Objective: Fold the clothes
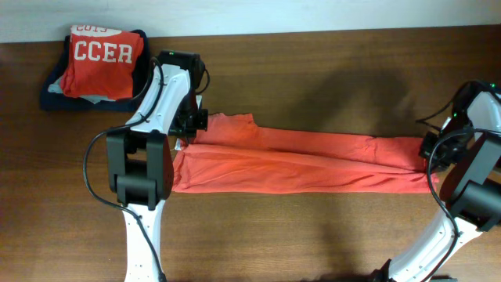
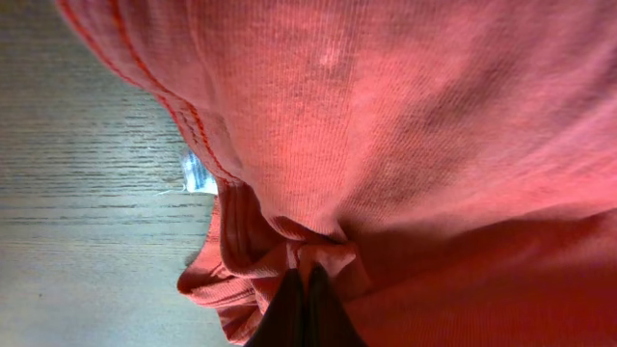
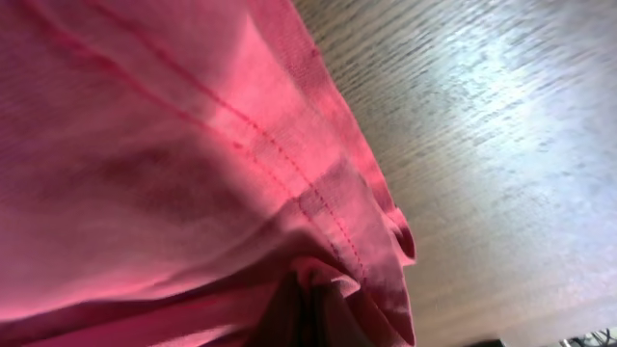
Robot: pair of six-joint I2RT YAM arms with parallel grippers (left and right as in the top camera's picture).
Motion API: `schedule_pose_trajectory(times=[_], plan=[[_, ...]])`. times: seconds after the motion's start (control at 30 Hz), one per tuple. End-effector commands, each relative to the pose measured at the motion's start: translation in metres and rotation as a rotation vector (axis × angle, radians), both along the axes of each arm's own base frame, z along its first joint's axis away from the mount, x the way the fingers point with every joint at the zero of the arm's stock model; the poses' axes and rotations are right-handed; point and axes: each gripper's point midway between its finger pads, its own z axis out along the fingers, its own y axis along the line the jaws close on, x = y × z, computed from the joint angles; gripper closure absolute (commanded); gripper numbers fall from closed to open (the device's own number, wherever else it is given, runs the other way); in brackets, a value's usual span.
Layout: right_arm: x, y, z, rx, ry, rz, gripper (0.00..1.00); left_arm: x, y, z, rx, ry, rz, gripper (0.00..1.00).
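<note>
You're mid-fold: the long orange-red knit garment (image 1: 313, 160) lies stretched from 9 to 3 o'clock. The left gripper (image 2: 305, 289) pinches one end and the right gripper (image 3: 301, 304) the other. Next, likely open both grippers and leave the garment stretched out.

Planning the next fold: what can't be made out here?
Overhead: both pinch spots, hidden beneath the left arm and right arm.
Right wrist: right gripper buried in the long orange cotton garment; grip unclear.
Left wrist: small white tag, blurred, unreadable.
Overhead: folded red printed shirt, lettering cut by its fold.

Stretched shirt (image 1: 313, 160) midtable, folded pile (image 1: 98, 63) far-left
</note>
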Motion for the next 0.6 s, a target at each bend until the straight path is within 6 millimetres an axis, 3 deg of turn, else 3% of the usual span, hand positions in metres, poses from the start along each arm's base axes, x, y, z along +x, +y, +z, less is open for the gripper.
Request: schedule_pose_trajectory(times=[0.0, 0.57], plan=[[-0.007, -0.001, -0.006, -0.010, 0.022, 0.003, 0.96, -0.002, 0.006, 0.012, 0.019, -0.018, 0.013, 0.99], [-0.012, 0.002, -0.008, -0.001, 0.037, 0.003, 0.96, -0.027, 0.012, -0.001, 0.065, 0.075, 0.016, 0.99]])
